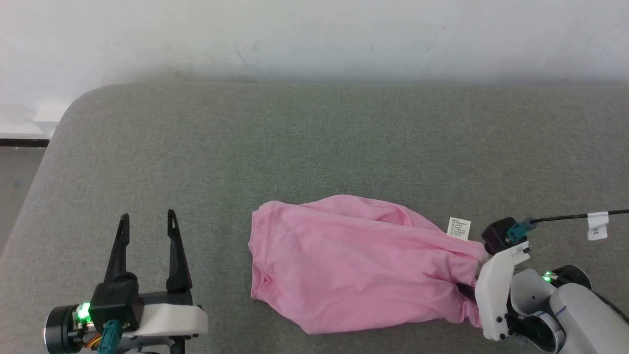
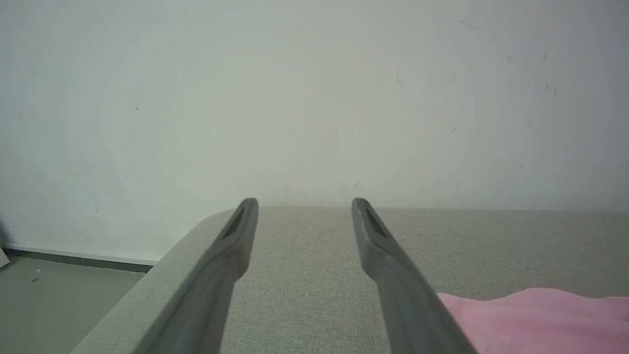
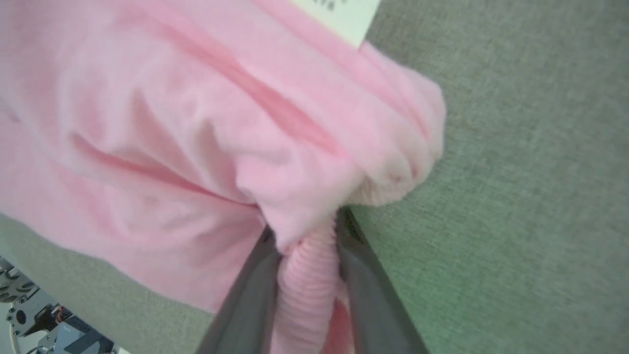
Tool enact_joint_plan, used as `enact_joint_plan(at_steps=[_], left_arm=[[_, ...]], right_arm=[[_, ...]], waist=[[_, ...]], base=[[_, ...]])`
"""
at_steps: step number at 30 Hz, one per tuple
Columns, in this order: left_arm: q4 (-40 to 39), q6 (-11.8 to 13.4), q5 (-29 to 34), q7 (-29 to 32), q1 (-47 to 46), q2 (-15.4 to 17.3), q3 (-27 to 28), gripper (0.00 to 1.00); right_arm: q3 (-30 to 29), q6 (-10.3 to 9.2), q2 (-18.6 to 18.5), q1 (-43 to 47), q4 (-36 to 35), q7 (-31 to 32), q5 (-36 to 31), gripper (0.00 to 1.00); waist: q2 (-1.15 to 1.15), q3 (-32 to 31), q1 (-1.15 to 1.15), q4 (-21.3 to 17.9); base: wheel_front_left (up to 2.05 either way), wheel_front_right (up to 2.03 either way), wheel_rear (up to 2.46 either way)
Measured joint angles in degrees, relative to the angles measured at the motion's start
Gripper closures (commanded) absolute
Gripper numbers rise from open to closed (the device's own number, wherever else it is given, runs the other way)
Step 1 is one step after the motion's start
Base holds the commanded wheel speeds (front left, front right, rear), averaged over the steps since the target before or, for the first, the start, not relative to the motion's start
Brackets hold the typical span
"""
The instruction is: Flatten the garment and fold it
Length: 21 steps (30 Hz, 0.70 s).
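The garment is a pink, wrinkled cloth lying on the grey padded surface, bunched toward its right end, with a small white label sticking out there. In the right wrist view my right gripper is shut on the ribbed gathered hem, which is squeezed between both fingers, and the label shows at the top. My left gripper stands open and holds nothing, to the left of the garment and apart from it. In the left wrist view the left gripper points at the wall, with the garment at the lower right.
The padded surface ends in a rounded corner at the far left, with floor beyond it. A pale wall runs along the back edge. A black cable with a white tag hangs over the right side.
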Motion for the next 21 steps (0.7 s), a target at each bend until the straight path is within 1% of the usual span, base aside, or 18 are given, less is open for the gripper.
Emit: enact_joint_plan(at_steps=[3, 7, 9, 14, 21], left_arm=[[0.08, -2.0, 1.12, 0.0, 0.14, -1.05, 1.61, 0.0], [0.07, -3.85, 2.77, 0.0, 0.77, -2.2, 3.6, 0.0], [0.22, -4.65, 3.41, 0.0, 1.2, -2.64, 4.37, 0.0], [0.47, -5.99, 4.97, 0.0, 1.32, -3.96, 5.21, 0.0], [0.83, -7.23, 6.43, 0.0, 1.32, -4.56, 5.81, 0.0]], right_arm=[[0.55, 0.09, 0.57, -0.43, 0.43, -1.22, 0.1, 1.0], [1.56, 0.16, -0.02, -1.24, -0.25, -2.32, 0.41, 1.0], [1.79, 0.18, -0.97, -1.89, -0.89, -2.59, 0.79, 1.0], [-0.16, 0.16, -6.56, -3.24, -2.65, -2.49, 1.74, 1.0], [-3.42, 0.16, -14.11, -2.99, -4.82, 0.01, 2.48, 1.0]], waist=[[0.0, -0.09, 0.01, -0.51], [0.0, -0.38, 0.01, -1.48], [0.0, -0.51, 0.01, -2.07], [0.0, -0.8, 0.01, -3.32], [0.0, -0.89, 0.01, -4.13]], base=[[0.0, 0.0, 0.0], [0.0, 0.0, 0.0], [0.0, 0.0, 0.0], [0.0, 0.0, 0.0], [0.0, 0.0, 0.0]])
